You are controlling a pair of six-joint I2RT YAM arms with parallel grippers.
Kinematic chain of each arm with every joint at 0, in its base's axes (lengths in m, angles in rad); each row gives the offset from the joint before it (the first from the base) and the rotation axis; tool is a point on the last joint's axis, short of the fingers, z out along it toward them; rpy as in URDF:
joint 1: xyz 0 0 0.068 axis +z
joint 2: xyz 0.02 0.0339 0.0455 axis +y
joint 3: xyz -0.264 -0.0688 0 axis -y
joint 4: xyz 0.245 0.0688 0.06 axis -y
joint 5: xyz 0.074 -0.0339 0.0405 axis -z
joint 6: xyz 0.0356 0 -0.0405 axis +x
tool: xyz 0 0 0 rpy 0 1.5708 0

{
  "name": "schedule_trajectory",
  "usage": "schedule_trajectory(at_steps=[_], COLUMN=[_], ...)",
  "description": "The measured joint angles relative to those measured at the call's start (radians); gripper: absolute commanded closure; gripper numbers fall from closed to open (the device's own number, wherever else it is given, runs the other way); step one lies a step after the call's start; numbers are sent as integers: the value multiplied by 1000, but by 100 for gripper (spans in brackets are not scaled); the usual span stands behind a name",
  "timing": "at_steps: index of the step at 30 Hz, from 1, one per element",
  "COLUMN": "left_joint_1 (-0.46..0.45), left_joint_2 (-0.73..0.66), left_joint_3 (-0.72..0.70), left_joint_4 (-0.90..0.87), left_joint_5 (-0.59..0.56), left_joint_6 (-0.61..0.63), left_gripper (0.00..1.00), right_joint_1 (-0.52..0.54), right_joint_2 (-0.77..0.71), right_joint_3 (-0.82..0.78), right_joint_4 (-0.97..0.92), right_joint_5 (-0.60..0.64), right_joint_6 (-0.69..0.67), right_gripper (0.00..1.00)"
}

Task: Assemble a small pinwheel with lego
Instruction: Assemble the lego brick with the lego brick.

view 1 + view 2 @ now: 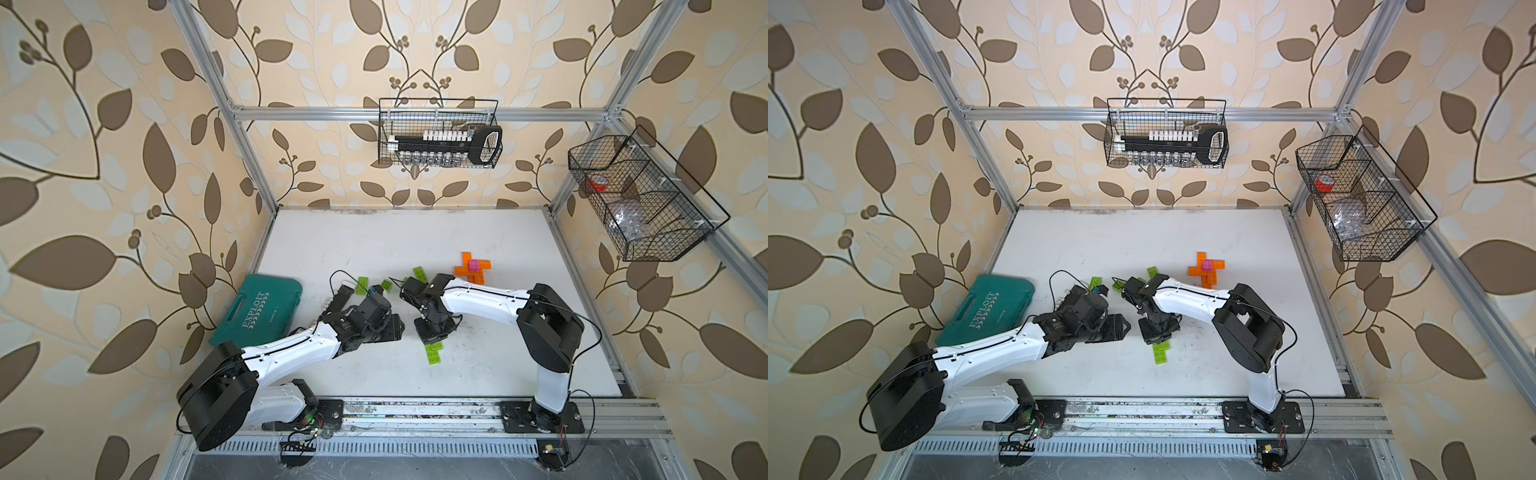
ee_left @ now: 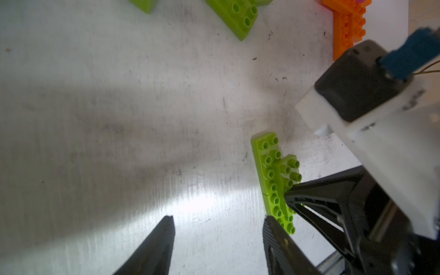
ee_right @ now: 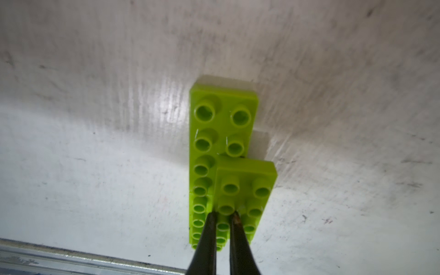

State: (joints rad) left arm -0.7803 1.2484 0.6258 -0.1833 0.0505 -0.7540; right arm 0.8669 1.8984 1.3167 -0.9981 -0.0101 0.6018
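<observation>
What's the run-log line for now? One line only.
right gripper: shut, tips at lime-green bricks | left gripper: open, empty | orange cross: apart

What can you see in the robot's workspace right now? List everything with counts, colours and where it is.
Table: one, white, under everything.
Brick cross: one, orange with a pink brick on top, right of the table's centre.
Joined bricks: one stack, lime green, near middle.
Loose bricks: at least three, green, beyond the arms, partly hidden.
Tool case: one, teal, left edge.
Back basket: one, black wire, on the back rail.
Side basket: one, black wire, right wall, holding a red tape roll.
Left gripper: one, black, open, empty.
Right gripper: one, black, shut, tips on the joined bricks.
</observation>
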Motion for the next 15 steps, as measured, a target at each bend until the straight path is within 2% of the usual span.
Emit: schedule_trajectory(at_steps=[4,7,11,15], left_joint_1=[-29,-55,-65,-65], left_joint_2=[65,103,118,118], left_joint_3=[65,85,85,85], left_joint_4=[3,10,14,11], left_joint_5=[-7,-6,-6,-14], left_joint_6=[30,35,35,34], left_gripper=[38,38,37,36], right_joint_1=[-26,-35,-35,-35], right_joint_2=[-26,-38,-47,-67], right_joint_3=[-36,-51,-68,-69], right_joint_4=[-6,-3,2,3], right_joint_5=[13,14,12,10], right_joint_6=[0,-1,-4,-8], right_gripper=[90,85,77,75])
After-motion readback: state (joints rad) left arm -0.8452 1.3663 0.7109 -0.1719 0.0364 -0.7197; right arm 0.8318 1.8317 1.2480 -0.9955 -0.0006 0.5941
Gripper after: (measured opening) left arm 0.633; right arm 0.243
